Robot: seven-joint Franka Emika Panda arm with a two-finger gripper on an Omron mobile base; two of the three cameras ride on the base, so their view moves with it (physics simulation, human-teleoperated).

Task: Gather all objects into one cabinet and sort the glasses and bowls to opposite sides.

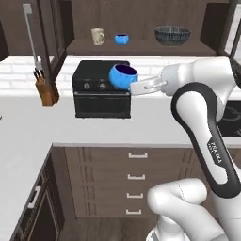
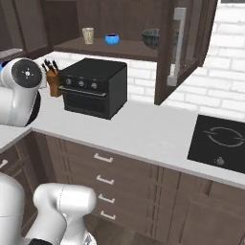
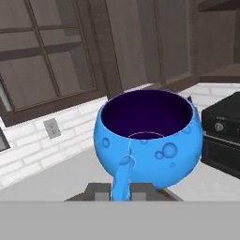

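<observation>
A glossy blue bowl [image 1: 123, 76] hangs in the air in front of the black oven, with my gripper [image 1: 133, 86] shut on a small blue lug at its side. In the hand view the bowl [image 3: 147, 140] is upright and empty, its lug pinched between my gripper [image 3: 121, 191] fingers. The open wall cabinet shelf [image 1: 141, 48] holds a beige mug [image 1: 98, 36], a second small blue bowl [image 1: 121, 39] and a dark ribbed bowl [image 1: 172, 35]. The cabinet door [image 2: 182, 48] with its grey bar handle [image 2: 178, 43] partly hides the ribbed bowl [image 2: 150, 38]. The clear tumblers are out of view.
A black countertop oven [image 1: 101, 94] stands below the shelf, a knife block [image 1: 47, 89] to its left. A cooktop [image 2: 220, 139] lies in the counter at the right. Drawers [image 1: 136, 176] run under the counter. Another cabinet door [image 1: 52, 33] stands open at the left.
</observation>
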